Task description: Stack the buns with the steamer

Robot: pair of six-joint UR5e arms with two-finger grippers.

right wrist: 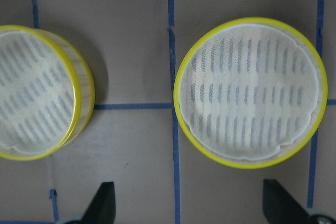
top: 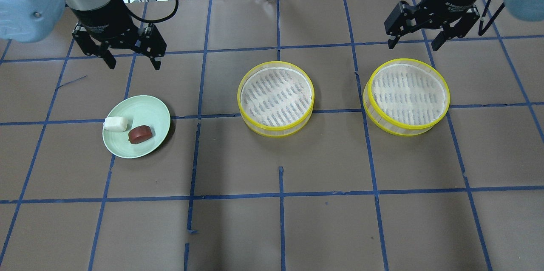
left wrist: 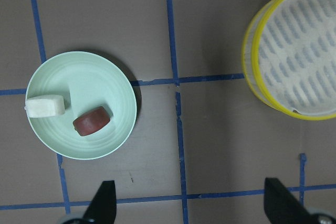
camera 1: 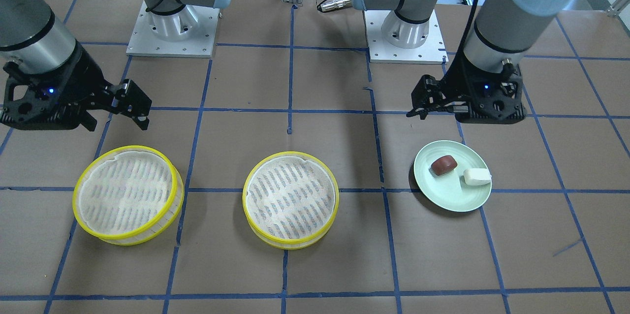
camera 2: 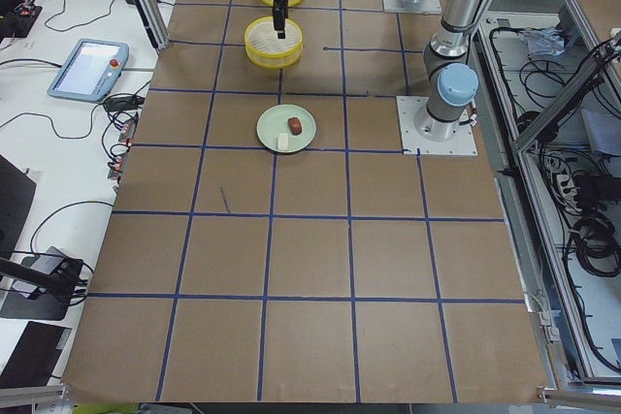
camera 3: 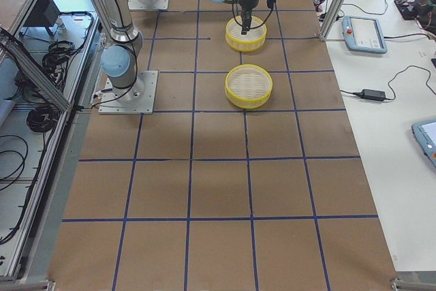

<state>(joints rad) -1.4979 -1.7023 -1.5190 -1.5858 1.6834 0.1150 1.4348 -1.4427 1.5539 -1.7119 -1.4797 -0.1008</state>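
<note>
Lying on plate [top: 144,109]: white bun [top: 115,123], red bun [top: 140,134]; likely soft, light, so pinch sides gently; left end effector [top: 134,66], right end effector [top: 413,46] spread, empty.

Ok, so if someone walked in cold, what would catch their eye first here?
Probably the two empty yellow-rimmed baskets: the middle steamer straight ahead of the robot and the right steamer on its right. Then the pale green plate on the robot's left, carrying the white bun and the red-brown bun side by side. The left gripper and right gripper hover open, holding nothing.
</note>
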